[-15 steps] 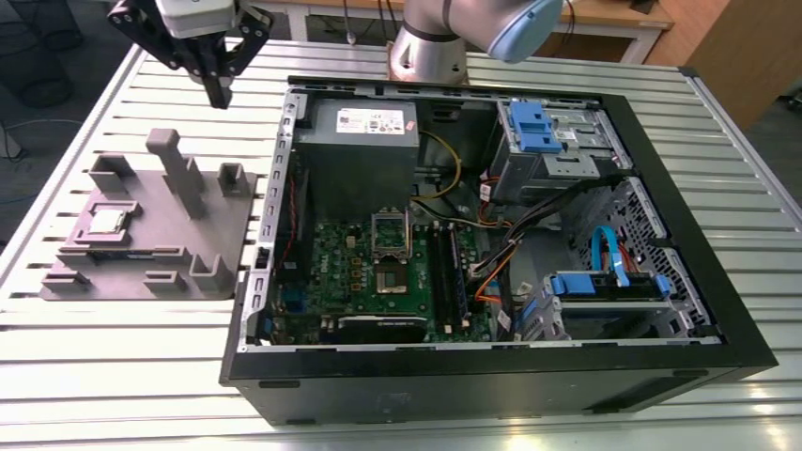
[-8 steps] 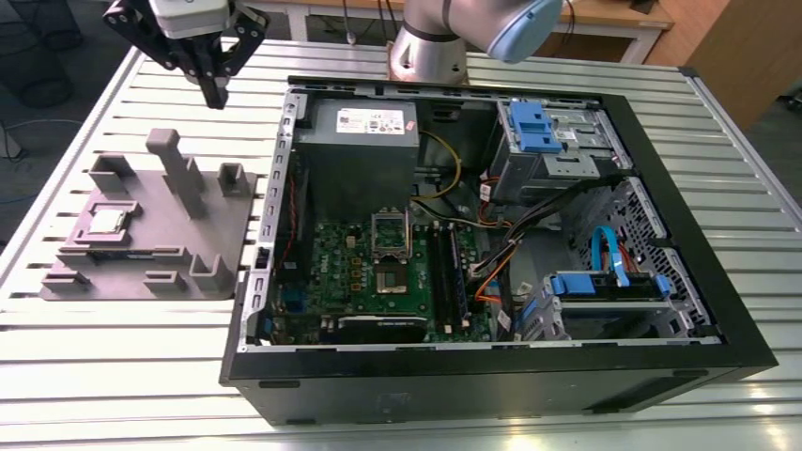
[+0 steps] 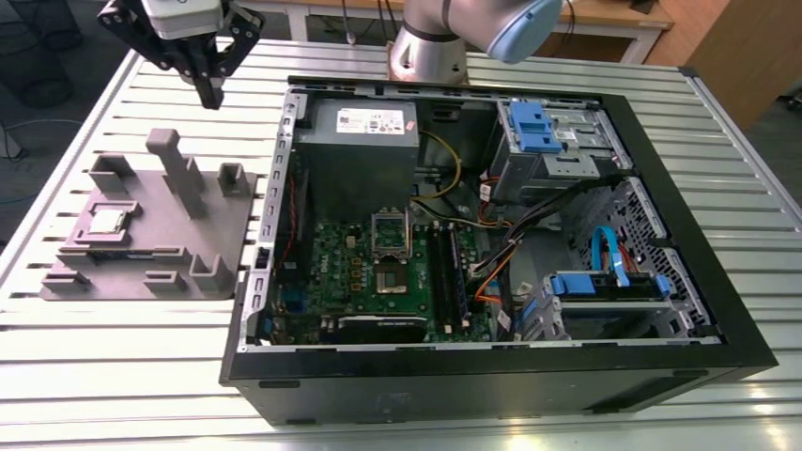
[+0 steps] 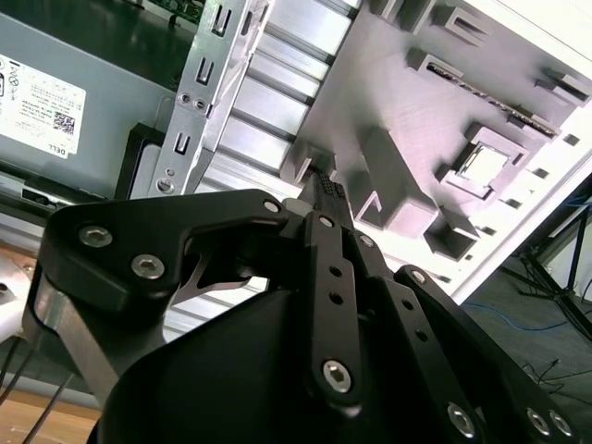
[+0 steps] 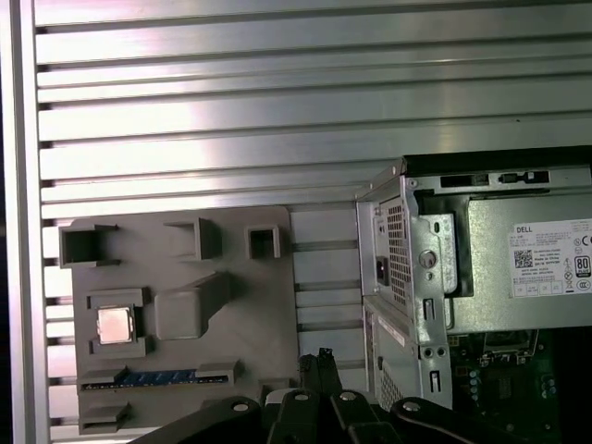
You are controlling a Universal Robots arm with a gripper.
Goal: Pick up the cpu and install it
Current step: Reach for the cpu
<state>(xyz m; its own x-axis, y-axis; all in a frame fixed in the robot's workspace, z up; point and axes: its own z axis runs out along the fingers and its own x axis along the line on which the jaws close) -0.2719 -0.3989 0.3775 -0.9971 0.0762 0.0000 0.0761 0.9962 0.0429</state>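
Progress basically nil. Spotted cpu seated in grey fixture, well apart from gripper. Saw jaws pinched together, gripping nothing. Found socket unfilled.

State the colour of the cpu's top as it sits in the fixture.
The cpu is shiny silver; it shows best in the first wrist view.

On table: fixture (cpu in its recess) at exterior view's left of computer case.

Slatted aluminium tabletop, wooden furniture behind, dark floor.
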